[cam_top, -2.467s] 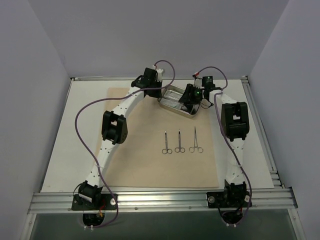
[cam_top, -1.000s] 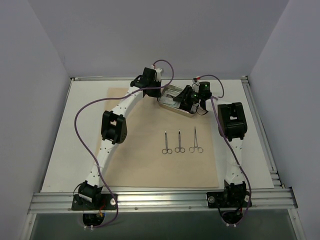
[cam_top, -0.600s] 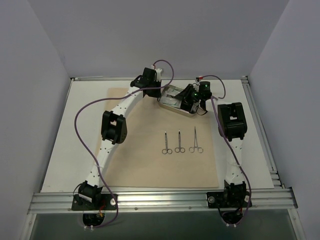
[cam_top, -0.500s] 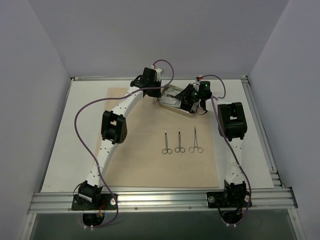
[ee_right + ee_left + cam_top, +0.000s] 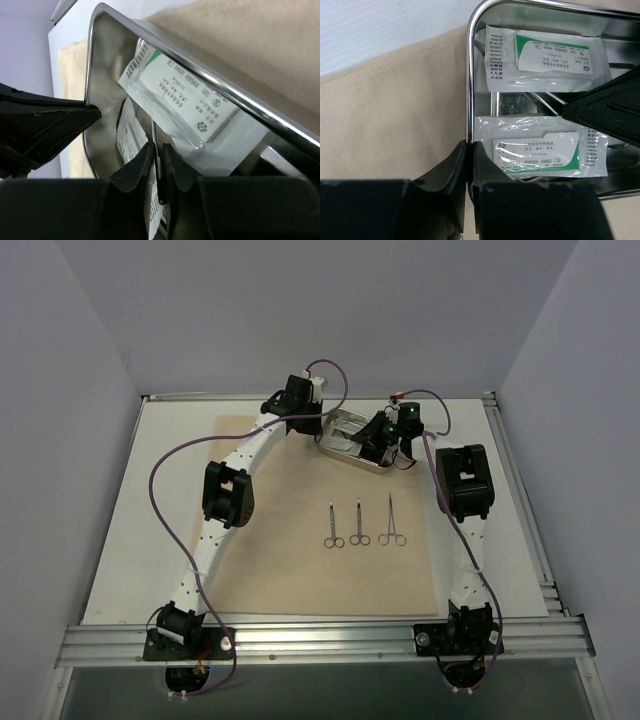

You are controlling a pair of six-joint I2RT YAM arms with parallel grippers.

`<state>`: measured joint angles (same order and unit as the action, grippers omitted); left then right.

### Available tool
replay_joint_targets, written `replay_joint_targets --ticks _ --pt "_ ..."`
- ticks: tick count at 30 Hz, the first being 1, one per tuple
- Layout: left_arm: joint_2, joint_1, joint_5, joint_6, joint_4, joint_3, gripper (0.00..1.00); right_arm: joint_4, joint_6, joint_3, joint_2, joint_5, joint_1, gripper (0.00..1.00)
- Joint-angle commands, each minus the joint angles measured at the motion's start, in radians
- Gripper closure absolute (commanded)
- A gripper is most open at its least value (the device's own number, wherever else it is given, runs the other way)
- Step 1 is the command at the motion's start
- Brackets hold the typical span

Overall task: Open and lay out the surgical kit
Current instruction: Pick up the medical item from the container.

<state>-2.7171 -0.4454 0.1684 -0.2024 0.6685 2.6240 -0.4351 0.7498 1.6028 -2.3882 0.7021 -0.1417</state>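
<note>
The surgical kit's beige cloth (image 5: 300, 560) lies spread flat on the table. Its steel tray (image 5: 347, 423) stands at the far end of the cloth. My left gripper (image 5: 469, 146) is shut on the tray's left rim (image 5: 468, 90). Two white packets (image 5: 547, 62) (image 5: 540, 150) lie inside the tray. My right gripper (image 5: 158, 150) reaches into the tray between the packets (image 5: 185, 105) and is closing on a slim metal instrument (image 5: 159, 167). Three scissor-handled clamps (image 5: 333, 525) (image 5: 359, 523) (image 5: 393, 520) lie in a row on the cloth.
Both arms reach to the far end, the left gripper (image 5: 318, 428) and right gripper (image 5: 378, 438) on either side of the tray. Aluminium rails (image 5: 320, 638) edge the table, with grey walls close round it.
My right gripper's jaws have narrowed round the slim instrument inside the tray. The left gripper has kept its hold on the rim, and the clamps have not moved.
</note>
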Motion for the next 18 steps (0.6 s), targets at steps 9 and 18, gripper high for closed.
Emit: replay_joint_targets --ticks 9,18 --pt "0.059 0.001 -0.020 -0.002 -0.027 0.002 0.98 0.246 -0.162 0.106 0.112 -0.018 0.008 0.94" --pt "0.059 0.002 -0.020 -0.002 -0.029 0.002 0.98 0.413 -0.286 0.177 0.129 -0.029 0.008 0.93"
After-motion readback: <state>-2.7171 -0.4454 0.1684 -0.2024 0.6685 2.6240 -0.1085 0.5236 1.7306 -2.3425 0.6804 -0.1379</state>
